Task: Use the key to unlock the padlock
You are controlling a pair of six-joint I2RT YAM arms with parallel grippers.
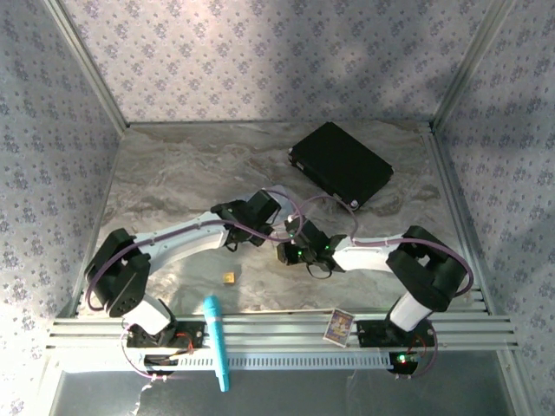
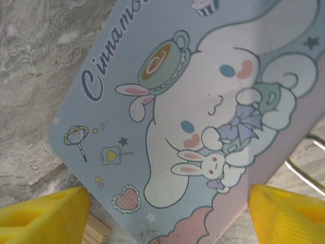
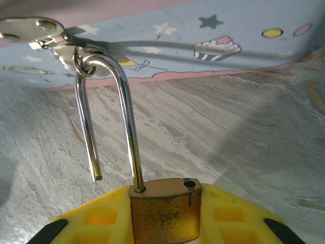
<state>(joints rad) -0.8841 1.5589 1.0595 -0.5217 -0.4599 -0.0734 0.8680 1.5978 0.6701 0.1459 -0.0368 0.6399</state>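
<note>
table [image 1: 173, 173]: grey marble top, patterned walls around it; both arms reach to the middle
black case [image 1: 340, 163]: flat, lying at the back, slightly right of centre, close to the grippers
tin box [image 2: 203, 101]: pastel blue and pink lid with a cartoon bunny, lying under my left wrist camera; its side wall runs across the top of the right wrist view
left gripper [image 2: 170, 216]: yellow fingers spread wide, one at each bottom corner of the wrist view, nothing clamped between them (tin lid sits beyond them)
right gripper [image 3: 165, 221]: yellow fingers closed on the padlock body, one on each side
teal pen [image 1: 216, 342]: lying across the near rail by the left base
card [image 1: 338, 326]: small, on the near rail by the right base
wooden block [image 2: 96, 233]: tan corner peeking out beside the left finger at the tin's edge
padlock [image 3: 163, 208]: brass body pinched in my right gripper, just beside the tin's side wall
shackle [image 3: 127, 101]: sprung open; one leg in the body, the other hanging free, hooked through a ring on the latch
latch [image 3: 35, 25]: silvery, on the tin's side
gold cube [image 1: 229, 277]: tiny, alone on the marble, near side
</note>
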